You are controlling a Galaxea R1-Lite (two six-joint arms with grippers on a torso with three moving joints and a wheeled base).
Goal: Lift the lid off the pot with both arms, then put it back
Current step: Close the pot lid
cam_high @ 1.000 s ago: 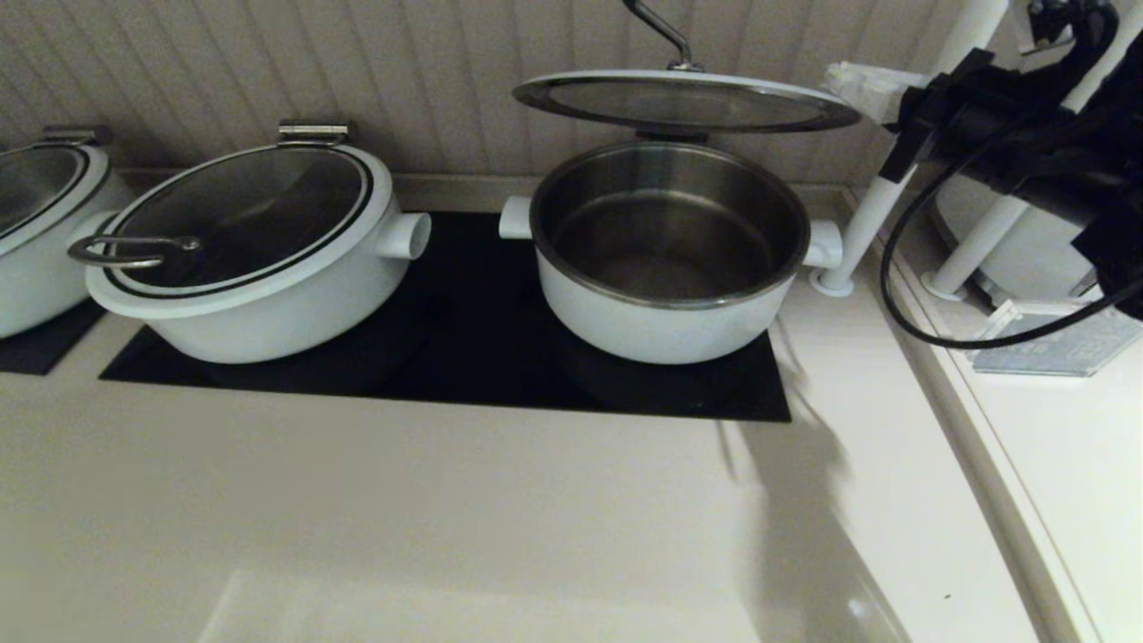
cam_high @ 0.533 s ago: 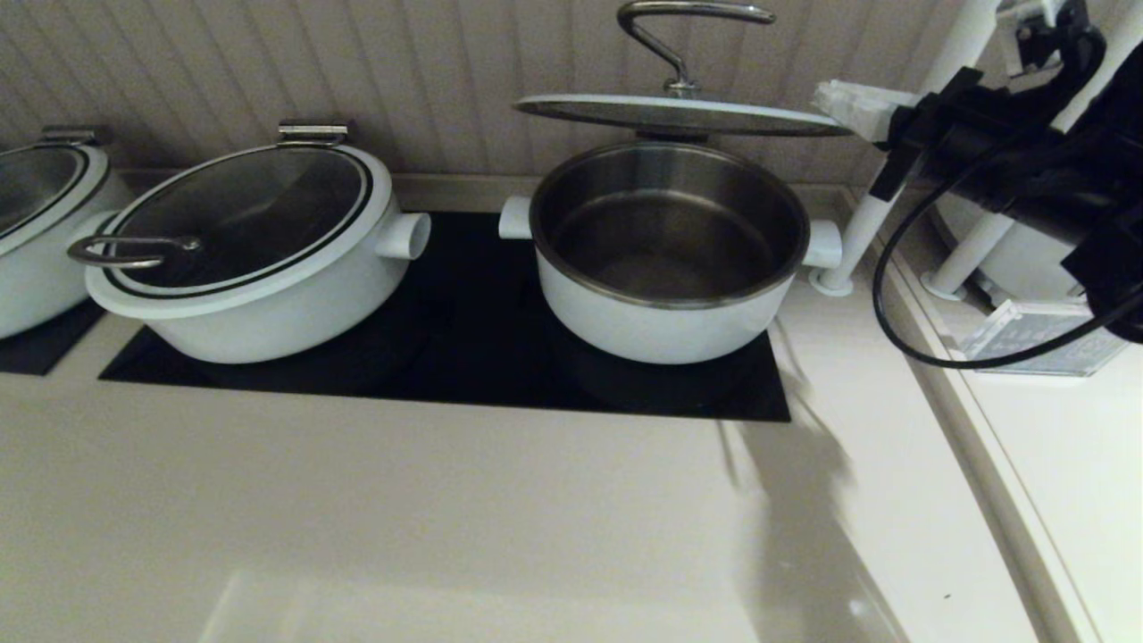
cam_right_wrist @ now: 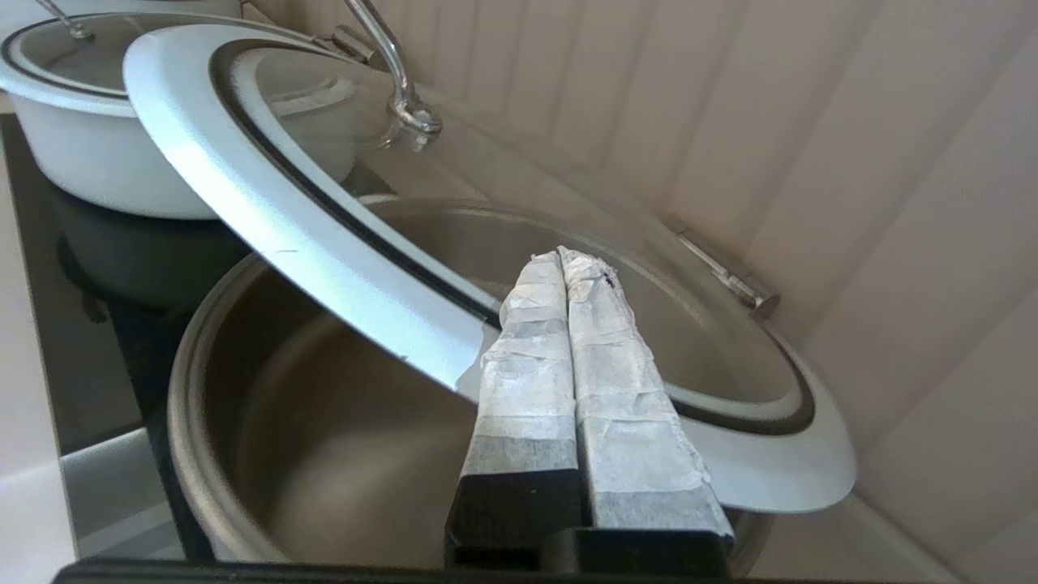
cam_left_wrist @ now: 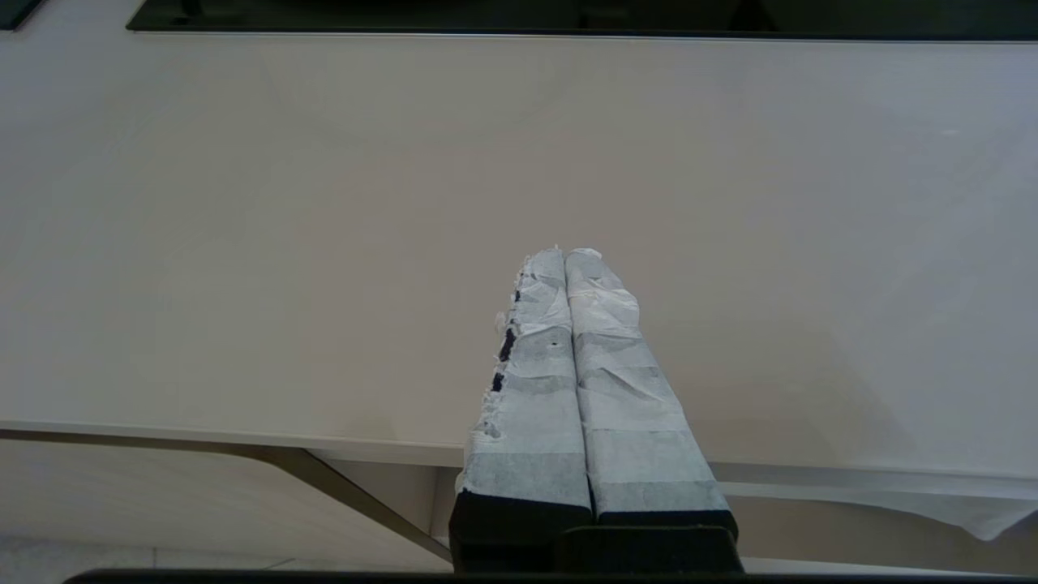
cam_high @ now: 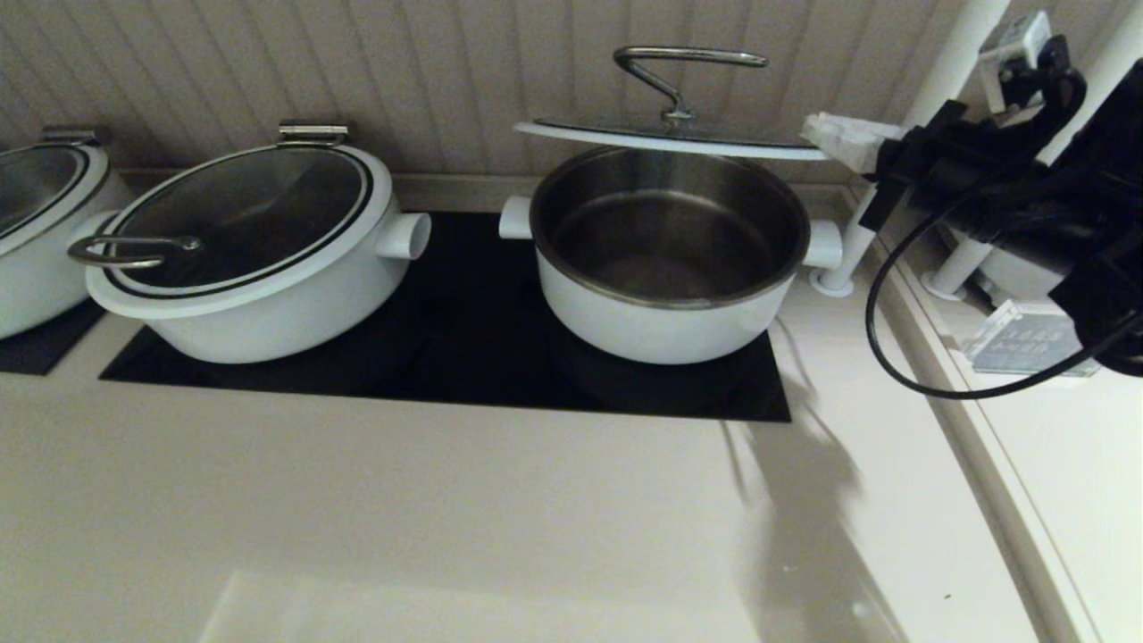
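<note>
Right claw (cam_right_wrist: 561, 255) pressed closed against lid (cam_high: 670, 138) rim at upper right, could slip and slam lid onto pot (cam_high: 665, 259).

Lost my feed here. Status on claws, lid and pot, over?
Right claw shut, pressed on the lid rim. Left claw shut, parked over bare counter. Lid tilted above the open pot, nothing in between.

The white-rimmed glass lid (cam_high: 670, 140) hangs tilted, front edge raised, above the open steel-lined white pot (cam_high: 665, 268) on the black hob.
</note>
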